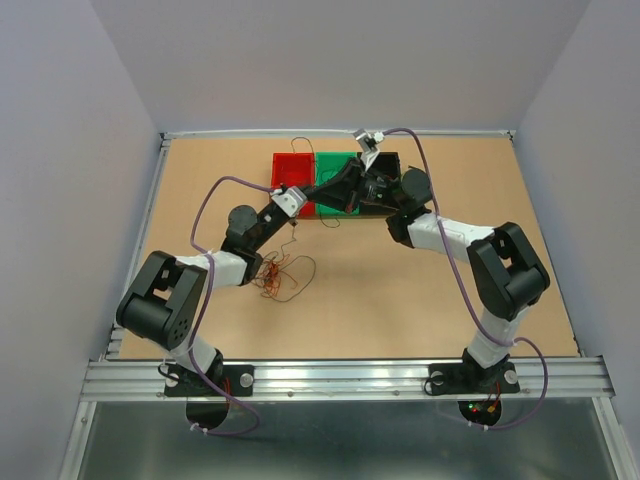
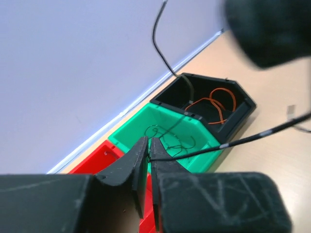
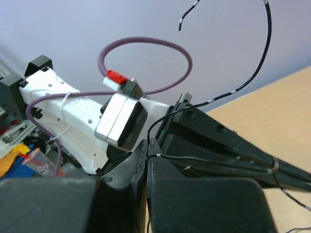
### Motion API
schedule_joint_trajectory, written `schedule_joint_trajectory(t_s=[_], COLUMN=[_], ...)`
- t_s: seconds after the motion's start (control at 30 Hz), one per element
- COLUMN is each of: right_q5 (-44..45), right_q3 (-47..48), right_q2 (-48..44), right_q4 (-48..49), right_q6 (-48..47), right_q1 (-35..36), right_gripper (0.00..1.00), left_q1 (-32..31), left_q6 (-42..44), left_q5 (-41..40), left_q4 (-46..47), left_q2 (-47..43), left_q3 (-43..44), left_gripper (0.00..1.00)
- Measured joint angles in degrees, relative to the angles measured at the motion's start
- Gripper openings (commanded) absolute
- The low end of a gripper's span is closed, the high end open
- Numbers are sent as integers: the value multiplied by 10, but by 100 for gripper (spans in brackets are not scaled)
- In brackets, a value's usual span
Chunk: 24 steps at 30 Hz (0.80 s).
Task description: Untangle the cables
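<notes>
Gripping a thin dark cable [image 2: 238,141], the left end effector [image 2: 148,144] is shown with its jaws pressed nearly shut above the bins. The right end effector [image 3: 146,145] is likewise closed on a thin black strand. Dark curls [image 2: 170,138] are seen in the green bin [image 2: 146,121], an orange loop [image 2: 216,101] in the black bin [image 2: 242,112]. An orange-red clump [image 1: 280,275] is pictured on the surface [image 1: 400,300] beside the left arm [image 1: 250,230], well apart from both end effectors.

Your top camera looks steeply down from behind the arm bases [image 1: 205,378] across the table [image 1: 400,300]. Your left wrist camera hangs close over the bins [image 2: 141,127], shared with it; the right faces the left arm [image 3: 63,116].
</notes>
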Motion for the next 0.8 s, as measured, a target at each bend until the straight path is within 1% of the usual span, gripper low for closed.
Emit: schedule_joint_trajectory(t_s=[0.1, 0.27, 0.37, 0.43, 0.5, 0.6, 0.63, 0.8], right_q5=[-18, -55, -70, -71, -57, 10, 25, 118], right_q3=[0, 0, 0, 0, 7, 30, 35, 50], right_q2=[7, 43, 61, 62, 61, 58, 57, 38], right_q4=[4, 3, -18, -67, -139, -288, -322, -443], right_q6=[12, 21, 14, -14, -67, -170, -195, -296], right_q1=[0, -5, -13, -20, -24, -26, -26, -25], right_gripper=[1, 0, 1, 1, 1, 0, 1, 1], left_q1=[4, 9, 11, 11, 11, 13, 14, 13], left_q6=[8, 23, 37, 48, 58, 74, 79, 95], left_q5=[-26, -69, -90, -102, -106, -106, -103, -70], left_q4=[0, 0, -1, -2, -3, -3, -5, -33], left_q2=[4, 5, 5, 5, 5, 4, 3, -15], left_q3=[0, -1, -7, -12, -13, -13, -13, -13], left_gripper=[9, 8, 0, 0, 0, 0, 0, 0])
